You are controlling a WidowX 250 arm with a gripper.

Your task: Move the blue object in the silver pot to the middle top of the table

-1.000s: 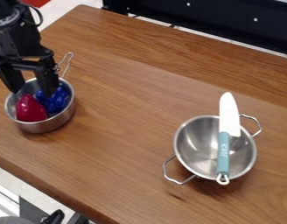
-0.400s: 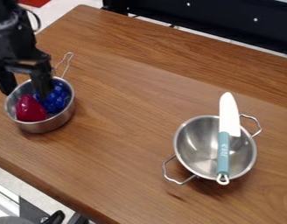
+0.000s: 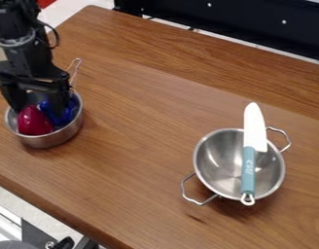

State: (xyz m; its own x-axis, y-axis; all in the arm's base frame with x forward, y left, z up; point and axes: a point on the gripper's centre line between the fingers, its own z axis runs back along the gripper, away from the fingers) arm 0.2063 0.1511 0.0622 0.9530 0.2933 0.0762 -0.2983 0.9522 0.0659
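Observation:
The gripper [image 3: 39,104] hangs open over the silver pot [image 3: 51,141] at the left of the table [image 3: 136,121]. One finger stands at the pot's left rim, the other in front of the blue object [image 3: 66,115], partly covering it. Beside the blue object in the pot lies a red object [image 3: 34,121]. Whether the right finger touches the blue object I cannot tell.
At the right stands a silver bowl [image 3: 217,168] with two wire handles, and a white knife with a teal handle [image 3: 248,170] lies across it. The pot's wire handle points up and back. A black panel [image 3: 240,22] borders the table's far side.
Since the latest earlier frame my gripper has shifted slightly down over the pot. The pot and its contents have not visibly moved.

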